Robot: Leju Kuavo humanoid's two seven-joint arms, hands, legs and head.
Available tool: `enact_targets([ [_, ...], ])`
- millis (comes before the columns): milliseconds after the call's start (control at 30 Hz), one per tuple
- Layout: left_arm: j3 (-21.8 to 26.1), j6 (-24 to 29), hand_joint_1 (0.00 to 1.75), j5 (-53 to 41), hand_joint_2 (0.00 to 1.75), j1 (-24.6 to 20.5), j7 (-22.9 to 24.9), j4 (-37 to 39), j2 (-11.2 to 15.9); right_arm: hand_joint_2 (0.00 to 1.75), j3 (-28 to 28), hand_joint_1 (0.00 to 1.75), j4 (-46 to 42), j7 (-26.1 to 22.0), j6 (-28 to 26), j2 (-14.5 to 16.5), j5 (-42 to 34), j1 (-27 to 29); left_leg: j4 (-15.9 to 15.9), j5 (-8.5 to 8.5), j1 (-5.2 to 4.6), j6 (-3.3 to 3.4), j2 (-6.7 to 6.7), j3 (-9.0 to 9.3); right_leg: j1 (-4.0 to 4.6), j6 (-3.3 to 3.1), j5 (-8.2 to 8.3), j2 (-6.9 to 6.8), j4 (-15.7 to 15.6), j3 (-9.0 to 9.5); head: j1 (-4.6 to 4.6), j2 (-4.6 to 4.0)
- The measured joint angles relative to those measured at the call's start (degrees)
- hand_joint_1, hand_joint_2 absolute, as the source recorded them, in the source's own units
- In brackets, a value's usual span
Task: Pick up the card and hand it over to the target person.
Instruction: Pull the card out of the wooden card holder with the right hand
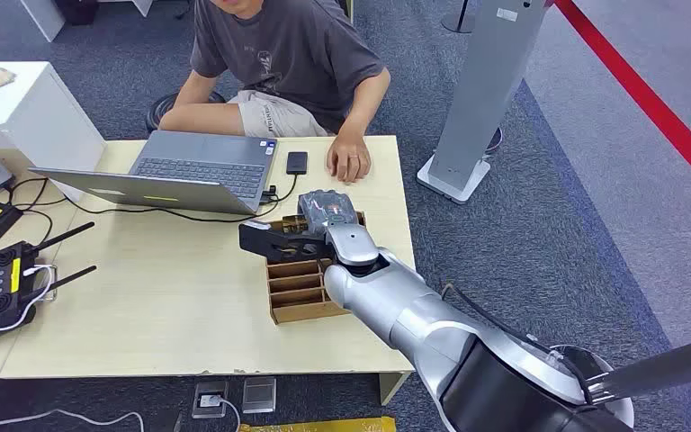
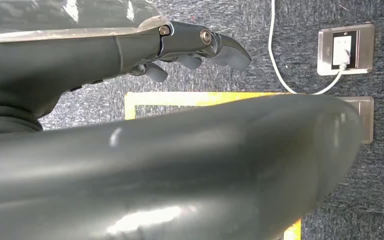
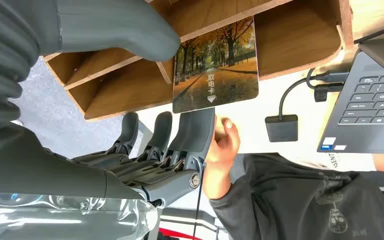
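Observation:
The card (image 3: 215, 70), printed with an autumn tree avenue, stands in a slot of the wooden card holder (image 3: 300, 40). My right hand (image 3: 180, 85) is open around the card, its thick thumb and its dark fingers (image 3: 197, 127) wide apart, not yet pinching it. In the head view, the right hand (image 1: 310, 236) reaches over the far end of the holder (image 1: 299, 297) near the table's right side. The seated person (image 1: 279, 54) faces me across the table, one hand (image 1: 349, 162) resting on it just beyond the holder. My left hand (image 2: 200, 42) hangs over the carpet, holding nothing.
An open laptop (image 1: 189, 171) with cables lies left of the holder, with a small black device (image 1: 297, 162) beside it. A remote controller (image 1: 0, 288) sits at the table's (image 1: 144, 315) left edge. A grey standing pillar (image 1: 481, 99) and a red floor line (image 1: 657, 108) are to the right.

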Motion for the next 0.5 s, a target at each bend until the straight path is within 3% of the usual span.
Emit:
enact_targets([
  [300,-0.18,0.02,0.00,-0.24,0.00,-0.01,0.00,0.03,0.03,1.75,0.16,0.86,0.11,-0.17,-0.37,0.00,-0.97,-0.20,-0.08,0.04,0.00,0.02,0.00,0.03,0.01,-0.01,0.04,0.01,-0.07,0.02,0.00,0.00],
  [500,-0.25,-0.02,0.00,-0.34,0.00,-0.01,0.08,0.04,0.08,1.75,-0.17,0.96,-0.09,-0.50,-0.66,0.00,-1.85,-0.28,-0.09,0.04,0.00,0.02,0.01,0.04,0.01,-0.01,0.04,0.01,-0.08,0.04,0.00,0.00],
])
